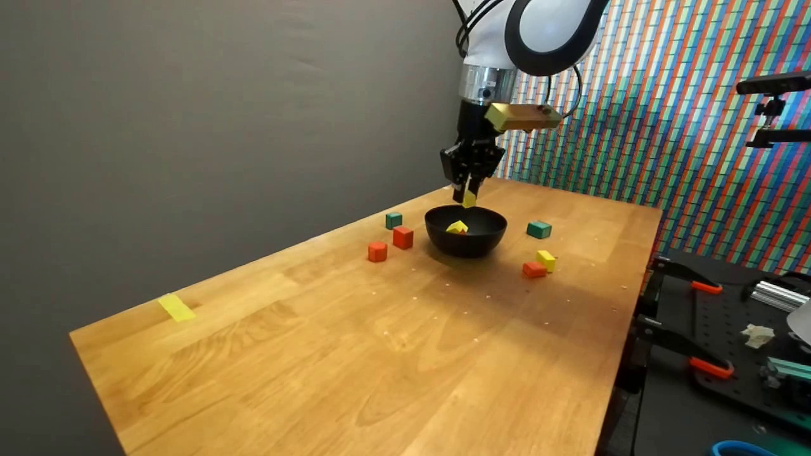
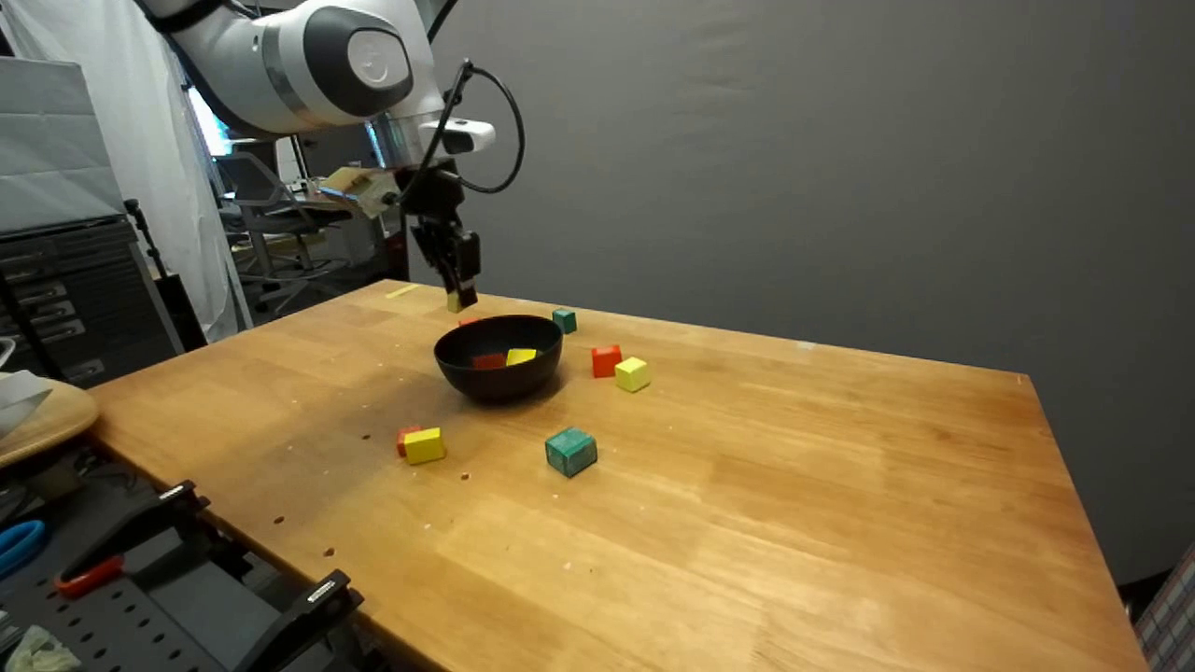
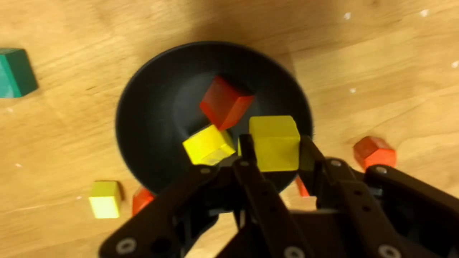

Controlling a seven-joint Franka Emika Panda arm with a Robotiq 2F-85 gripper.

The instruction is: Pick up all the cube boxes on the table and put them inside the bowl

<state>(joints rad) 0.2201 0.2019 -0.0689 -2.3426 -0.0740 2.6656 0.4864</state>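
My gripper (image 3: 275, 152) is shut on a yellow cube (image 3: 274, 143), held above the black bowl (image 1: 466, 247); gripper and cube show in both exterior views. In the wrist view the bowl holds a red cube (image 3: 224, 104) and a yellow cube (image 3: 208, 145); a yellow sliver beside the left finger is mostly hidden. On the table (image 1: 355, 354) stand green cubes (image 2: 570, 452) (image 1: 393, 220), red cubes (image 1: 377, 251) (image 1: 403, 237), and a yellow cube (image 2: 425, 446) touching or near a red one (image 1: 534, 270). Another yellow cube (image 2: 632, 374) stands beside a red cube (image 2: 606, 360).
A flat yellow strip (image 1: 177, 307) lies near the table's back edge. A grey wall (image 2: 794, 187) runs along that edge. Black clamps (image 1: 687, 351) and a perforated dark plate (image 2: 140, 607) lie beside the table's opposite edge. A camera on a stand (image 1: 773, 85) stands off the table.
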